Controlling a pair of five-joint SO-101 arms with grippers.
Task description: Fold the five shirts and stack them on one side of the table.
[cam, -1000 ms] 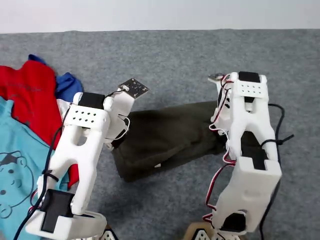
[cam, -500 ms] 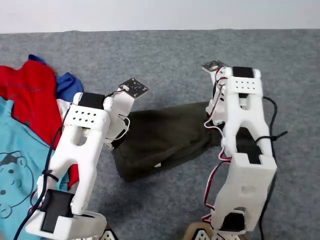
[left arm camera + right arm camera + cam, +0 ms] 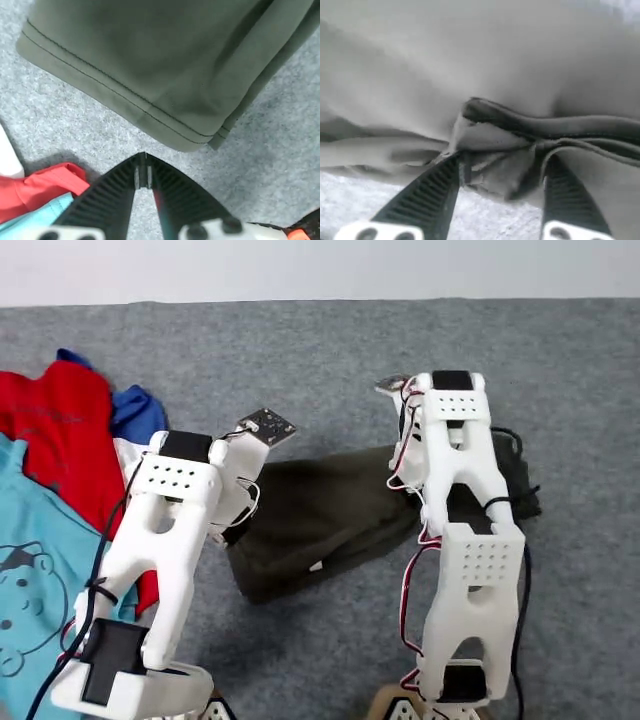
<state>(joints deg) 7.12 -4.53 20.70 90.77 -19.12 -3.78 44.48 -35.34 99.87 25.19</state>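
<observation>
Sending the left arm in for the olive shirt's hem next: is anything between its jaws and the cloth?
Nothing visible does. Only bare grey mat lies between the left gripper, jaws shut, and the hem of the olive shirt. The red shirt lies off to one side of the jaws, not on that line.

The right gripper (image 3: 504, 167) has its two black ribbed fingers (image 3: 427, 200) set around a thick bunch of the olive-grey shirt (image 3: 485, 75), one fingertip pressed against a folded hem edge. From the bunch the cloth runs in creased folds toward the gripper's three and nine o'clock, out to either side of the fingertips. Back toward its six o'clock, the speckled grey table (image 3: 350, 200) shows beneath the cloth.
</observation>
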